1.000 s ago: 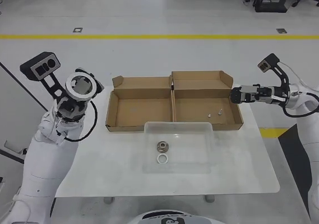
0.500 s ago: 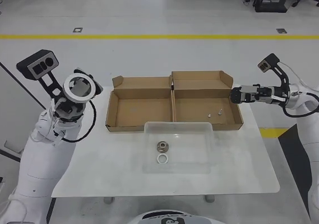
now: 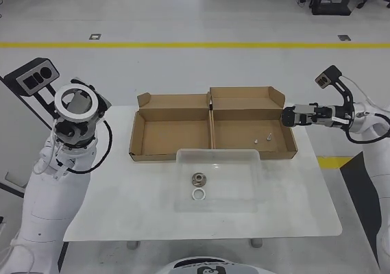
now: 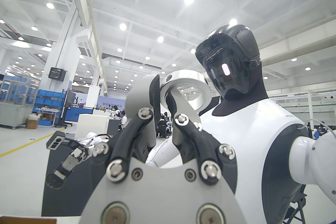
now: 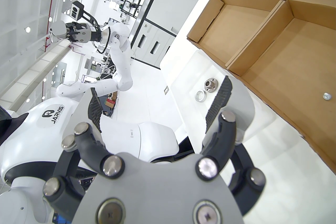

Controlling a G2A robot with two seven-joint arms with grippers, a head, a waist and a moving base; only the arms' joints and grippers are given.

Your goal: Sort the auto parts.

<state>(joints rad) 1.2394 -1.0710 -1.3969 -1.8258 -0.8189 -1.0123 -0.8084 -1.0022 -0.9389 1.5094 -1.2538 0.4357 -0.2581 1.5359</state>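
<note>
My left gripper is clamped on the rim of a large silver ring, one finger inside the bore and one outside. It holds the ring raised off the left end of the counter, well apart from everything else. My right gripper is spread wide with nothing between its pads, and it hangs just beside the outer wall of the right box near that box's far corner. Two open cardboard boxes sit side by side, touching, at the back of the counter. The left box has a bare floor. The right box has a small bolt lying on its floor toward the gripper's side, with a second small piece just beside it that I cannot make out. A clear tray stands in front of the boxes, up against their near walls. In its left part lie a flanged bushing and, just beside it on the near side, a small ring. The two look apart.
</note>
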